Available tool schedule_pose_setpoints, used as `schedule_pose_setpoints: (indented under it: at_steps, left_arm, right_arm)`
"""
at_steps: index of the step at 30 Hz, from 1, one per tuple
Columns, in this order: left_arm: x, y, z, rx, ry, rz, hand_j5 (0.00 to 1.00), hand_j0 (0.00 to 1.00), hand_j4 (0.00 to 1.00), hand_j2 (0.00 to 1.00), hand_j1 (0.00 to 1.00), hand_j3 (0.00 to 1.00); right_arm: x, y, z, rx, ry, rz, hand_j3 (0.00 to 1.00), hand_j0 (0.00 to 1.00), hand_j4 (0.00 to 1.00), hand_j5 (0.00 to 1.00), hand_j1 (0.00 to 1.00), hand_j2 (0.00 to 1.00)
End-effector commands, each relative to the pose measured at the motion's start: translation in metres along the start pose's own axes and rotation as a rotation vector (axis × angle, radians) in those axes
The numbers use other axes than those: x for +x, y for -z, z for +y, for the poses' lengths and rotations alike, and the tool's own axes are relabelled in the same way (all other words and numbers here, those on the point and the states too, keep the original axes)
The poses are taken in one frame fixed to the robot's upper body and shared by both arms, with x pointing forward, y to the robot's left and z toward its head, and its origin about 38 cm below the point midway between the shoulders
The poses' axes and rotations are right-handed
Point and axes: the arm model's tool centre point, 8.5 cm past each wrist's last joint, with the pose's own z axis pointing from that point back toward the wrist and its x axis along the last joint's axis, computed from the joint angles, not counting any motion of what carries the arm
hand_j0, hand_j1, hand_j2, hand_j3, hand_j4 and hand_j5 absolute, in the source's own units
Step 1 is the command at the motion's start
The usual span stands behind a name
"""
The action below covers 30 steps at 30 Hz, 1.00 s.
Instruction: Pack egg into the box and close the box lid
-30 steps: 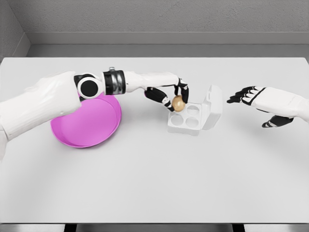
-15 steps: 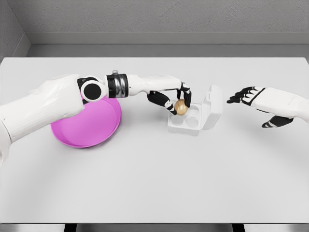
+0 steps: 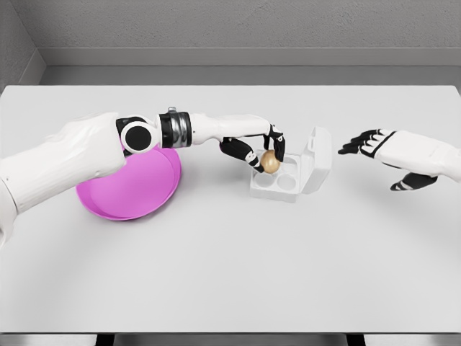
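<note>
My left hand (image 3: 261, 148) pinches the egg (image 3: 270, 162) directly above the egg box's (image 3: 277, 184) back-left cup; my right hand (image 3: 374, 144), relaxed and empty, waits beyond the upright lid (image 3: 318, 158).

No readable text, labels, brands or numbers anywhere I can see: none on the box (image 3: 292, 173), the egg (image 3: 270, 163), the pink bowl (image 3: 130, 189) or the counter (image 3: 238, 267).
</note>
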Motion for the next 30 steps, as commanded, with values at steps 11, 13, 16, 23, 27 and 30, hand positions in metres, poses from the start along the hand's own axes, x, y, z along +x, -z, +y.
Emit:
schedule_pose_setpoints:
  at_steps: [11,13,16,23,27,30]
  left_arm:
    - [0.002,0.005,0.001,0.005,-0.006,-0.006,1.0,1.0,1.0,1.0,1.0,1.0]
    - [0.001,0.005,0.001,0.003,-0.004,-0.005,1.0,1.0,1.0,1.0,1.0,1.0]
    - [-0.001,0.001,0.0,0.006,-0.007,0.003,1.0,1.0,1.0,1.0,1.0,1.0]
    - [-0.002,0.0,0.0,0.006,-0.006,0.005,1.0,1.0,1.0,1.0,1.0,1.0]
    - [-0.003,-0.002,0.001,0.011,-0.006,0.008,1.0,1.0,1.0,1.0,1.0,1.0]
    - [-0.005,-0.006,0.002,0.017,-0.006,0.015,1.0,1.0,1.0,1.0,1.0,1.0]
  right_arm:
    - [0.0,-0.001,0.0,-0.003,0.006,0.0,1.0,1.0,1.0,1.0,1.0,1.0]
    - [0.0,-0.001,-0.001,-0.004,0.005,0.001,1.0,1.0,1.0,1.0,1.0,1.0]
    - [0.0,-0.001,-0.001,-0.004,0.005,0.001,1.0,1.0,1.0,1.0,1.0,1.0]
    - [0.0,0.0,0.0,-0.003,0.005,0.0,1.0,1.0,1.0,1.0,1.0,1.0]
    - [0.0,0.001,0.001,-0.001,0.006,-0.002,1.0,1.0,1.0,1.0,1.0,1.0]
    - [0.0,0.001,0.0,-0.002,0.005,-0.001,1.0,1.0,1.0,1.0,1.0,1.0]
